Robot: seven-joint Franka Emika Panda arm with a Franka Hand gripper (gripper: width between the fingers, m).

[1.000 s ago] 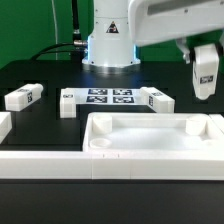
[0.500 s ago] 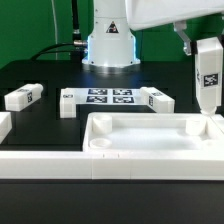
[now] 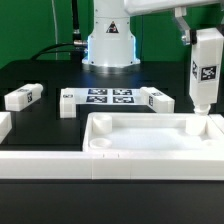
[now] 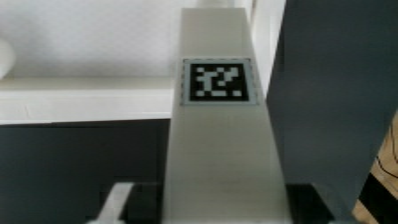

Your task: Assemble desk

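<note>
The white tray-like desk top [image 3: 140,118] lies at the front of the black table, with a round socket [image 3: 100,146] in its near left corner. My gripper [image 3: 204,38] is shut on a square white leg [image 3: 206,72] that hangs upright, tag facing out, its lower end just over the top's far right corner. In the wrist view the leg [image 4: 222,130] runs away from my gripper [image 4: 221,205], with dark fingers [image 4: 139,205] on both sides of it and the desk top's [image 4: 89,100] white surface behind. Three more legs [image 3: 22,97] [image 3: 67,102] [image 3: 157,100] lie on the table.
The marker board [image 3: 110,98] lies flat between two of the loose legs. The robot base [image 3: 108,45] stands behind it. A long low white rail [image 3: 40,166] runs along the front edge. Another white piece [image 3: 3,125] shows at the exterior view's left edge.
The held leg has swung from tilted to upright, its lower end coming down close over the top's far right corner. The grip is unchanged.
</note>
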